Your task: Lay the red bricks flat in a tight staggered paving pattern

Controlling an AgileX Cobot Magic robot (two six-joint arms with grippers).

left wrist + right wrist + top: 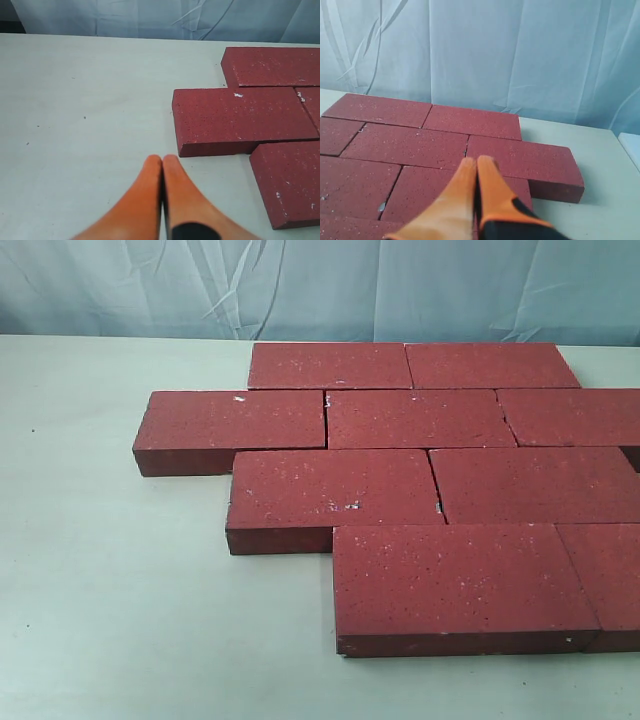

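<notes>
The flat, rough, white-flecked rectangular red bricks [420, 470] lie face-up on the pale grey-green bench [100, 620]. There are 9 of them in 4 rows, each row shifted sideways against its neighbour so the short joints never line up. That is the staggered bond the job wants, and to my eye it looks all but done. Most sides touch, though a thin dark slit shows at the joint in the 3rd row from the back and a hairline one in the 2nd, which a sideways nudge might tighten. The orange-fingered left gripper [162, 165] hangs over bare bench, near the end of the leftmost brick but apart from it, with its jaws pressed together on nothing. Closed like that, I'd guess they serve as a blunt pusher rather than a clamp. The orange-fingered right gripper [476, 167] hovers above the paved patch toward its right side, jaws likewise closed and empty. There is plenty of open bench to the left and front. Behind, the draped pale-blue sheet [150, 285] stands near the back row. On the right the paving runs out of the wide view, though the right wrist camera shows bare bench past the end brick.
</notes>
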